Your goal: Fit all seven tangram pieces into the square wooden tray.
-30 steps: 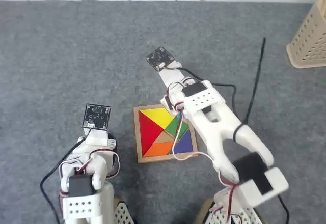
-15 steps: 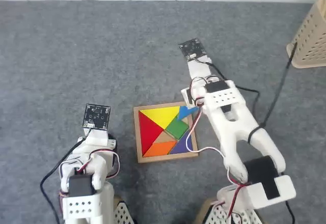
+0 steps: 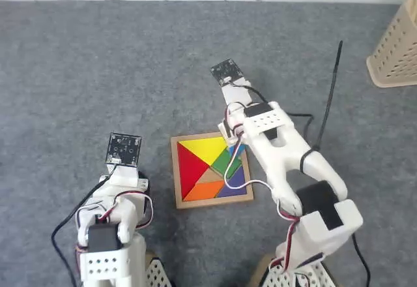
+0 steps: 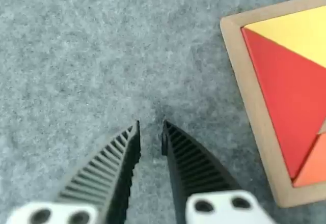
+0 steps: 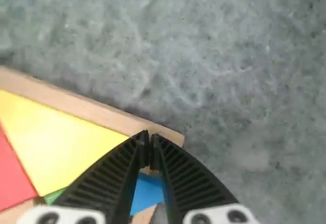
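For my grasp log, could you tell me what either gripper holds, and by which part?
Nothing is held: the right gripper is shut over the blue piece, the left gripper empty.

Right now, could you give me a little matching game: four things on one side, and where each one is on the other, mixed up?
Things:
1. yellow piece
2. red piece
3. left gripper
4. right gripper

Places:
A. over bare carpet beside the tray
B. over the tray's far right corner, above the blue piece
C. along the tray's left side
D. along the tray's far edge

Pairs: 1-D, 2-C, 3-A, 4-B.
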